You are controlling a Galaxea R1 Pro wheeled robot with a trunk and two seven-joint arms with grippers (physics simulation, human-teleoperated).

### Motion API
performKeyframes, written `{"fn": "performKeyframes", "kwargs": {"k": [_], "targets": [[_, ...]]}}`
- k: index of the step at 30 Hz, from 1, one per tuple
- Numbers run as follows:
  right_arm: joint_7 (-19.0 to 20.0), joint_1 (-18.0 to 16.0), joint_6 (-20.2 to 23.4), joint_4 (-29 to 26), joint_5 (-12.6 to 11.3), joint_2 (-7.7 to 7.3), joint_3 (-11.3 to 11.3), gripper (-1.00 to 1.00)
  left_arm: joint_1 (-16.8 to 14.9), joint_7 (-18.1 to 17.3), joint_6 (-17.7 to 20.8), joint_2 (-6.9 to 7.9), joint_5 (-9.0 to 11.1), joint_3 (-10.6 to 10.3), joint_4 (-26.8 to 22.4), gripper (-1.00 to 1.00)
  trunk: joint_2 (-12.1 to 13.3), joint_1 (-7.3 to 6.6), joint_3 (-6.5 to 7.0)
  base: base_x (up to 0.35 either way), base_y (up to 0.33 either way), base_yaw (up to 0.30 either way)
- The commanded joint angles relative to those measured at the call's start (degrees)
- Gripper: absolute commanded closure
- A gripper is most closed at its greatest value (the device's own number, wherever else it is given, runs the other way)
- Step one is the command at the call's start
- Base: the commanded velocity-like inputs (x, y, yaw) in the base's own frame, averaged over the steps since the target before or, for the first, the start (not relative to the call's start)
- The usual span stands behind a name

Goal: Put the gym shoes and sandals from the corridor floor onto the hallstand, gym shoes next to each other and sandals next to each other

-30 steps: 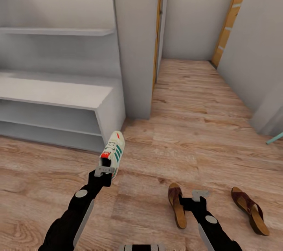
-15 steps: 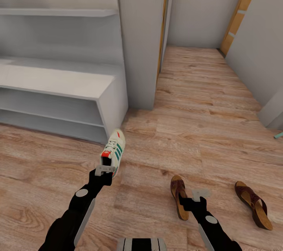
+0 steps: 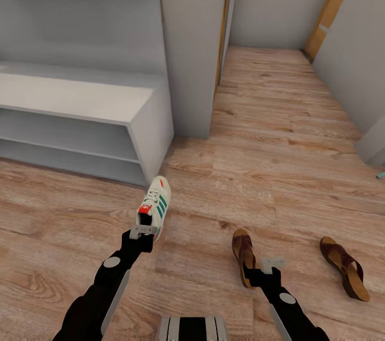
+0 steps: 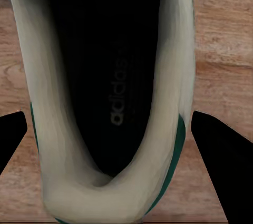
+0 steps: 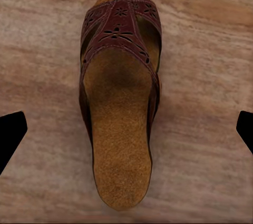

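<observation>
Near the hallstand [image 3: 80, 100], a gym shoe [image 3: 155, 206] is held above the corridor floor [image 3: 267, 132].
Left gripper [image 3: 142, 232] pinches its heel, toe pointing far; right gripper [image 3: 271, 263], fingers spread, hovers over the near sandal [image 3: 244, 255], the other sandal [image 3: 345, 268] lying well right.

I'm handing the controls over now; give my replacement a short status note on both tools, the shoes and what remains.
Left tool: shut on a gym shoe, held off the corridor floor near the hallstand.
Right tool: open, over one sandal, which lies on the floor.
Second sandal: on the floor further right.
Done: one gym shoe picked up; nothing visible on the hallstand.
Left: place this shoe, fetch the other gym shoe, rack both sandals, each pair together.
</observation>
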Motion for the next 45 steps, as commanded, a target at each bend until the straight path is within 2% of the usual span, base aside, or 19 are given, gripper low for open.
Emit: {"fn": "performKeyframes", "kwargs": {"k": [1,17,33,40,45], "targets": [[0.03,-0.01,0.03,-0.06,-0.05,0.00,-0.03,-1.00,-0.02,-0.07,0.31,-0.01,-0.14,-0.02,-0.09,1.00,-0.03,0.01,-0.36,0.000,0.000,0.000],[0.02,-0.01,0.03,-0.10,-0.05,0.02,-0.03,-1.00,-0.02,-0.07,0.31,-0.01,-0.13,-0.05,-0.09,1.00,-0.25,0.42,-4.56,0.000,0.000,0.000],[0.01,-0.01,0.03,-0.10,-0.05,0.02,-0.03,-1.00,-0.02,-0.07,0.29,-0.04,-0.21,-0.05,-0.09,1.00,-0.46,0.84,-9.41,0.000,0.000,0.000],[-0.01,-0.01,0.03,-0.10,-0.05,0.00,-0.03,-1.00,-0.02,-0.07,0.28,-0.06,-0.21,-0.11,-0.09,1.00,-0.46,0.84,-9.60,0.000,0.000,0.017],[-0.02,-0.01,0.03,-0.10,-0.05,0.01,-0.03,-1.00,-0.02,-0.07,0.28,-0.08,-0.21,-0.13,-0.09,1.00,-0.47,0.86,-10.22,0.000,0.000,0.093]]}}
